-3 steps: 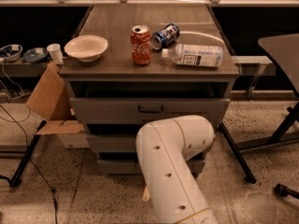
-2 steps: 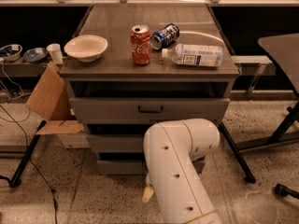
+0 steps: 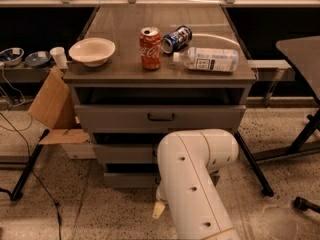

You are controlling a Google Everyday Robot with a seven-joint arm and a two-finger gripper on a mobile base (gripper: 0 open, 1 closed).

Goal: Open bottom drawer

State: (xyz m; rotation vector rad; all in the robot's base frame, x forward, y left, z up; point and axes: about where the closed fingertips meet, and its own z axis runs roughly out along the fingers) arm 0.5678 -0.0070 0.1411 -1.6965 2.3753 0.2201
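Observation:
The bottom drawer (image 3: 127, 179) is the lowest, narrowest grey front of the cabinet. Only its left part shows, and all but the left end of its handle is hidden behind my white arm (image 3: 197, 184). It looks pushed in, close to flush under the middle drawer (image 3: 125, 154). My gripper (image 3: 158, 210) shows only as a small cream tip poking out below the arm's left edge. It sits low in front of the cabinet's base, near the floor. The top drawer (image 3: 210, 118) has a dark bar handle (image 3: 161, 117) and stands slightly out.
On the cabinet top (image 3: 120, 71) are a white bowl (image 3: 92, 51), a red can (image 3: 150, 48), a blue can on its side (image 3: 176, 38) and a lying plastic bottle (image 3: 210, 59). A cardboard flap (image 3: 50, 101) leans at the left. Black table legs (image 3: 252, 161) stand at the right.
My arm has shifted a little to the right in front of the lower drawers. The drawers and the things on top have not moved.

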